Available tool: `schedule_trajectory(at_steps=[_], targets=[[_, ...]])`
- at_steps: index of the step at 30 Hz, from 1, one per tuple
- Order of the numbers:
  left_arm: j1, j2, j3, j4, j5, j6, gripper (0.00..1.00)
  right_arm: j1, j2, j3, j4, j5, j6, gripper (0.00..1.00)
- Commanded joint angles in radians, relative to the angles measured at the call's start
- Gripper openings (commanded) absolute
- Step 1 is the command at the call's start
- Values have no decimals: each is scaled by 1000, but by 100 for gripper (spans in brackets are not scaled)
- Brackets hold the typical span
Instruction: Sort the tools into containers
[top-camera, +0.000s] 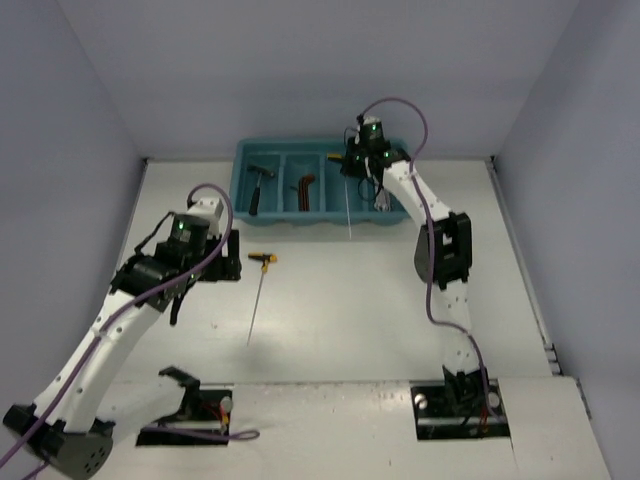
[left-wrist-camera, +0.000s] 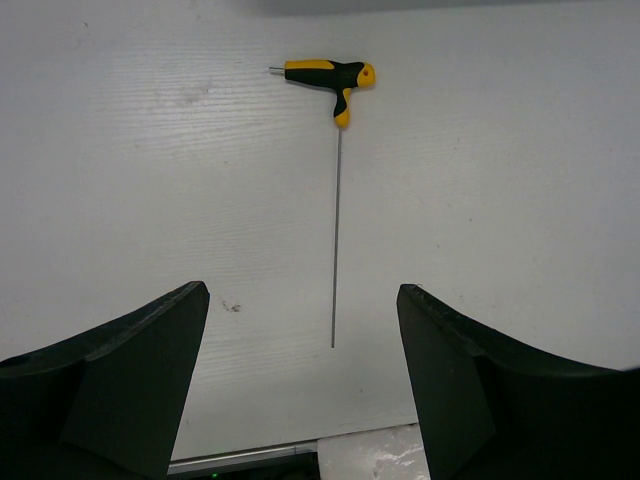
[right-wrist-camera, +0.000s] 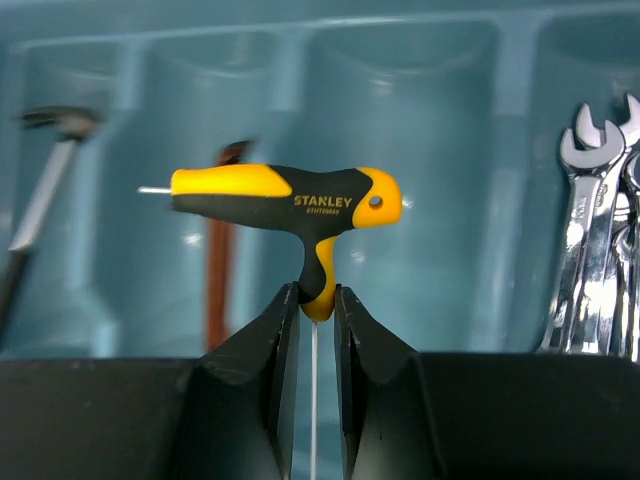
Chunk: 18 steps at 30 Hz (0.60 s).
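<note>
The right fingers (right-wrist-camera: 275, 350) clench a T-handle driver (right-wrist-camera: 285, 200) above the teal tray (right-wrist-camera: 400, 60); the left fingers (left-wrist-camera: 140, 370) hang released over a second driver (left-wrist-camera: 330, 75) lying on the desk (left-wrist-camera: 520, 200).

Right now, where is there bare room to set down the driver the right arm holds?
The right tool holds its driver over the third compartment, bare between the hex keys and the wrenches. The hammer fills the leftmost. The table is open right of the loose driver; the left tool crowds its other side.
</note>
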Motion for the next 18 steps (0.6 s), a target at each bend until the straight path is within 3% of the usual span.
schedule_trajectory(at_steps=[1, 11, 18], targets=[[3, -11, -3, 24, 24, -30, 73, -35, 68, 159, 52, -62, 18, 5], [4, 31, -62, 59, 58, -80, 73, -52, 147, 191, 65, -102, 7, 24], [2, 56, -112, 125, 66, -130, 73, -54, 115, 203, 90, -108, 17, 34]])
